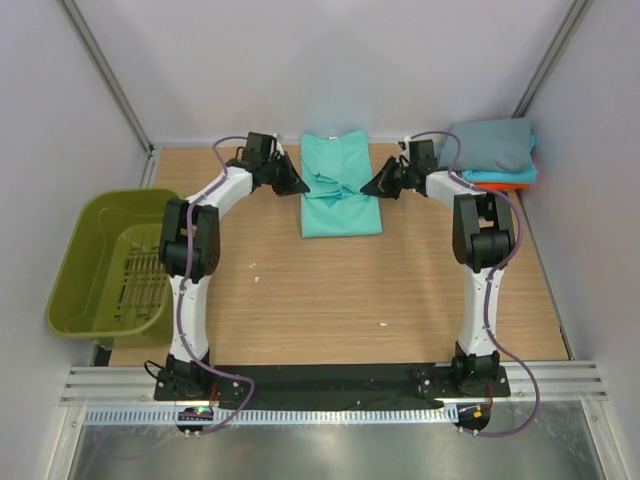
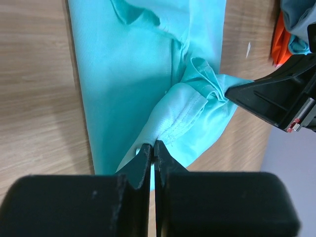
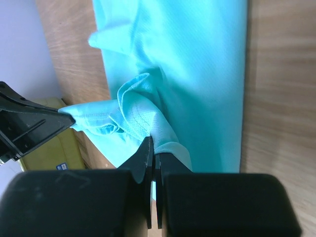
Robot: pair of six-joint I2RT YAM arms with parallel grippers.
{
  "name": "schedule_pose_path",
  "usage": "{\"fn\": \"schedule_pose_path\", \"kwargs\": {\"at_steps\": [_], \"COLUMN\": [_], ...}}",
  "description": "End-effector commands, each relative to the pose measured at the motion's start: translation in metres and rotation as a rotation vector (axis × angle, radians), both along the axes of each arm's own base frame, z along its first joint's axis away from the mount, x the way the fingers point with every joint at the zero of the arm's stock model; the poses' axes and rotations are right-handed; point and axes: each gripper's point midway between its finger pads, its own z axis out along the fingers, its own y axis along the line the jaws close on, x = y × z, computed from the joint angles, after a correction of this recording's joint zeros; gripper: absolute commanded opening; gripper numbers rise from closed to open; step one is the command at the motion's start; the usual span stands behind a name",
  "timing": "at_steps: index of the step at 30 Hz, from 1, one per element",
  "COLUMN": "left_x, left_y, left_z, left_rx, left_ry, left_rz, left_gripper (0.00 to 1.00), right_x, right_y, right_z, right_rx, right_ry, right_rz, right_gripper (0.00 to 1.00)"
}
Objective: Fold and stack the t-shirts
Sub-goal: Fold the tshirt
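The left hand (image 2: 153, 146) and right hand (image 3: 153, 143) each pinch an edge of the mint-green cloth t-shirt (image 1: 340, 212) — level, matched travel should keep the fold square.

Far R: shirt stack (image 1: 490, 146) — L: basket (image 1: 98, 225).

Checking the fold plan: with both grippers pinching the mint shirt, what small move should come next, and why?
Probably draw the two grippers slightly apart to tauten the hem. The left gripper and right gripper are each shut on the mint t-shirt, and the cloth between them is bunched, so laying it down now would likely crease it.
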Motion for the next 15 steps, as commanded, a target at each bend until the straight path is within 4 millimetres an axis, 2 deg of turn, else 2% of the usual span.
{"fn": "schedule_pose_path", "kwargs": {"at_steps": [1, 6, 7, 8, 9, 10, 11, 12, 14, 15], "left_x": [0.028, 0.051, 0.054, 0.060, 0.064, 0.064, 0.064, 0.057, 0.043, 0.028], "left_y": [0.008, 0.019, 0.020, 0.025, 0.027, 0.029, 0.031, 0.036, 0.040, 0.038], "left_z": [0.022, 0.013, 0.011, 0.005, 0.012, 0.016, 0.022, 0.030, 0.035, 0.046], "left_rx": [0.010, 0.085, 0.103, 0.149, 0.192, 0.221, 0.251, 0.279, 0.283, 0.249], "left_ry": [-0.123, -0.177, -0.186, -0.194, -0.231, -0.243, -0.251, -0.248, -0.221, -0.203], "left_rz": [0.026, 0.068, 0.073, 0.100, 0.089, 0.087, 0.091, 0.083, 0.070, 0.042], "left_gripper": [0.00, 0.01, 0.08, 0.30, 0.40, 0.49, 0.65, 0.69, 0.72, 0.72], "right_x": [0.030, 0.047, 0.049, 0.051, 0.054, 0.054, 0.052, 0.048, 0.040, 0.030], "right_y": [0.006, 0.006, 0.005, 0.002, 0.001, -0.001, -0.005, -0.009, -0.019, -0.023], "right_z": [0.040, 0.042, 0.039, 0.038, 0.040, 0.044, 0.054, 0.059, 0.062, 0.064], "right_rx": [0.025, 0.010, -0.004, -0.025, -0.039, -0.045, -0.047, -0.057, -0.067, -0.069], "right_ry": [-0.151, -0.203, -0.205, -0.217, -0.233, -0.242, -0.251, -0.261, -0.241, -0.231], "right_rz": [0.011, -0.003, -0.009, -0.010, -0.014, -0.013, -0.013, -0.005, -0.012, -0.011], "right_gripper": [0.01, 0.01, 0.03, 0.13, 0.35, 0.42, 0.46, 0.50, 0.52, 0.54]}}
